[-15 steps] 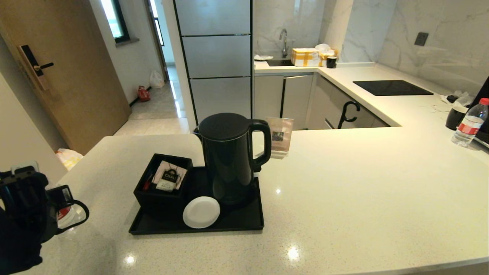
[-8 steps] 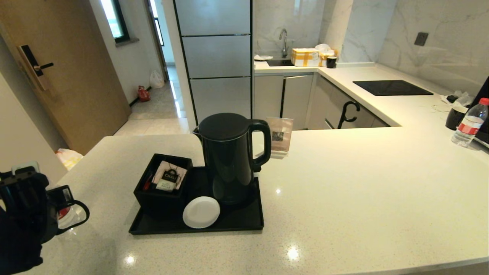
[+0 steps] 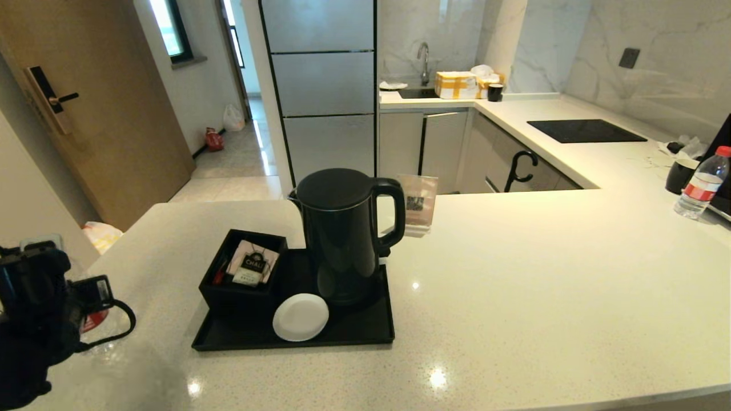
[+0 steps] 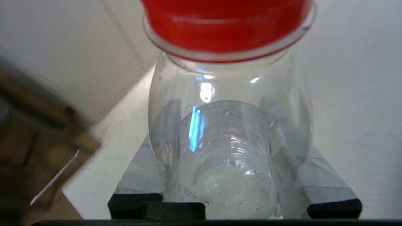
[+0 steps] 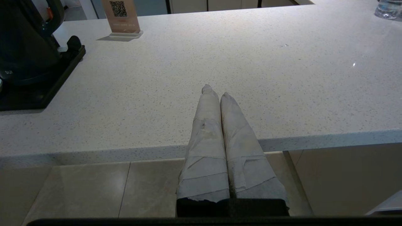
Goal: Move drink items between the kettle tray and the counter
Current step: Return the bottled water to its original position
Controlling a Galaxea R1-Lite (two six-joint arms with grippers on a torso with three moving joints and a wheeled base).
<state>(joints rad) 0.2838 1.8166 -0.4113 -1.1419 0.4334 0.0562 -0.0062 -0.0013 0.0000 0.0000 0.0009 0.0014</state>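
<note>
One bottle (image 4: 224, 131) sits between the left gripper's (image 4: 226, 163) fingers (image 4: 314, 175), grasped around the clear body below the red cap; the fingers press its sides on both flanks. In the head view this gripper (image 3: 85, 319) is at the far left edge of the counter (image 3: 542, 274), the bottle showing there only as a bit of red and clear plastic beside the black hand. Whether the bottle's base rests on the stone or hangs just off it cannot be told.

Outward from there: tray (image 3: 365, 334) near the middle of the counter, well apart from the held bottle. On it stand the kettle (image 3: 342, 234), a box (image 3: 240, 285) of tea sachets and a white coaster (image 3: 301, 317). A second bottle (image 3: 701, 184) stands at the far right.

Right gripper (image 5: 220, 94): clenched on nothing, parked at the counter's near edge.

Step in hand, judged: starting to lift the bottle. Next move calls for a lift clear of the tray's rim, then travel toward the bare strip in front of the kettle, avoiding the coaster and box. Risk: slick, soft plastic may slip or tilt.
</note>
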